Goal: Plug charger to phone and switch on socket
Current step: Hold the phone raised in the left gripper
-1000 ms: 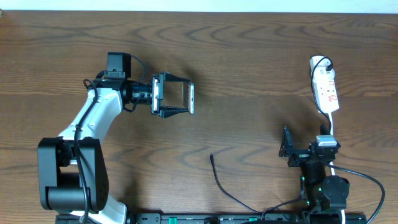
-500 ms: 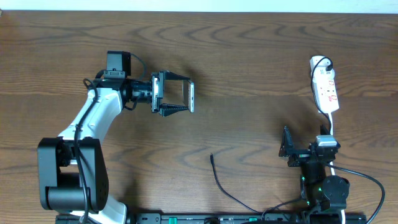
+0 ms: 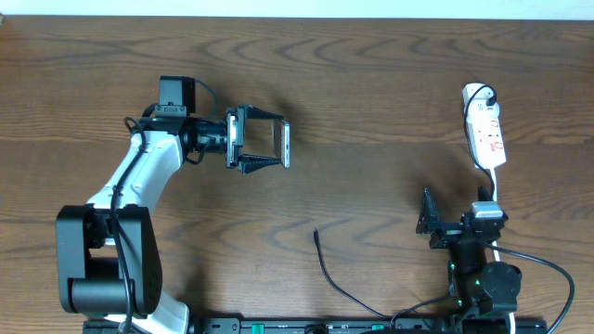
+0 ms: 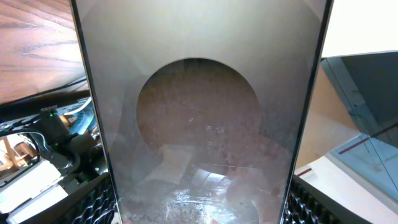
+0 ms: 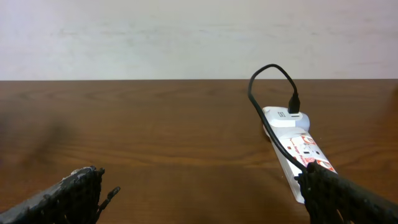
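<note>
The left fingers (image 3: 264, 165) clamp the phone (image 3: 287, 139), yet the charger (image 3: 316, 235) lies unplugged on the desk (image 3: 371, 83) and the socket (image 3: 486, 130) awaits the wide, empty right fingers (image 5: 68, 193).

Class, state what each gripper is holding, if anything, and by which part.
Left gripper clamps the phone by its two opposite side edges; right gripper is open and holds nothing.

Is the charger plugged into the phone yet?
Not plugged in. The charger tip lies loose on the table, well apart from the phone, which the left hand holds.
</note>
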Robot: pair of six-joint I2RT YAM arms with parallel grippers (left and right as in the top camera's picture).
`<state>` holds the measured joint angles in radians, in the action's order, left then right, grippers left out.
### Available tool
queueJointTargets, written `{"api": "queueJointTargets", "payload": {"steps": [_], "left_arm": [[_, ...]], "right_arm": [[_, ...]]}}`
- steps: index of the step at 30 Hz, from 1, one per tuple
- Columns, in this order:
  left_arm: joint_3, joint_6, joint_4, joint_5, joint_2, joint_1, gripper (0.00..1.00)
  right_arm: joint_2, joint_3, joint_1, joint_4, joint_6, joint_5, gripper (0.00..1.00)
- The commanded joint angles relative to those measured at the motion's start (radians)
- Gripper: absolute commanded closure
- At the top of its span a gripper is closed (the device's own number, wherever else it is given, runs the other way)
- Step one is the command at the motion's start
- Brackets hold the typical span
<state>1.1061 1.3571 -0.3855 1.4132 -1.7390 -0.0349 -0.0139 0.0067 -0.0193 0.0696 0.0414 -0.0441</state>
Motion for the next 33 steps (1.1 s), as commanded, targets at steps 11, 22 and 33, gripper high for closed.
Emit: {"api": "queueJointTargets", "payload": {"steps": [11,22,33], "left_arm": [[0.031,-0.028,0.003,0.06,0.017,0.0,0.93],[0.031,-0.063,0.003,0.06,0.017,0.0,0.93],[0.031,-0.082,0.003,-0.013,0.017,0.0,0.93]], "right_arm": [[0.0,-0.001,-0.007,0.005,0.006,0.008,0.01],[0.0,-0.001,-0.007,0.005,0.006,0.008,0.01],[0.0,-0.001,-0.007,0.005,0.006,0.008,0.01]]}}
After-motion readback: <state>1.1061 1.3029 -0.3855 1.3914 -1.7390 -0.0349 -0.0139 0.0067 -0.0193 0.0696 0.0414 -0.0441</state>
